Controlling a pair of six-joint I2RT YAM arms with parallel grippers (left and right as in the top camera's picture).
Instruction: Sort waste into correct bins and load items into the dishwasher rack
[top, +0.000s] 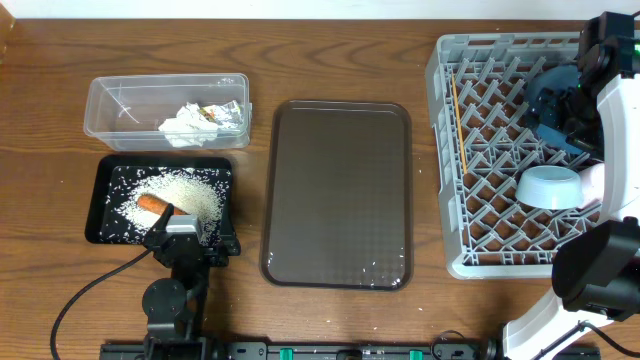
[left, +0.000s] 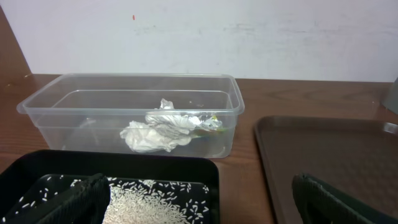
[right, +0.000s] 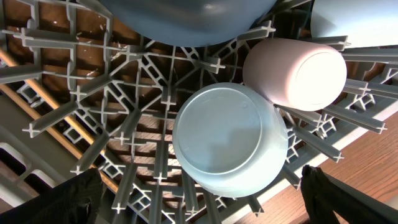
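Observation:
The clear box (top: 110, 110) holds the crumpled wrapper (top: 195, 120), which also shows in the left wrist view (left: 165, 132). The black tray (top: 100, 225) holds rice (top: 190, 190) and the orange carrot (top: 152, 203). My left gripper (left: 208, 205) is open and empty, low over the tray's front right corner (top: 190, 235). The grey rack (top: 450, 240) holds the chopsticks (top: 460, 115), the dark-blue dish (right: 186, 18), the upturned light-blue bowl (right: 227, 140) and the white cup (right: 295, 71). My right gripper (right: 205, 199) is open and empty above the bowl.
A large dark-brown serving tray (top: 337, 180) lies between the black tray and the rack, with a few rice grains (top: 375, 268) near its front edge. The right arm (top: 620, 130) reaches over the rack's right side. A cable (top: 85, 290) runs front left.

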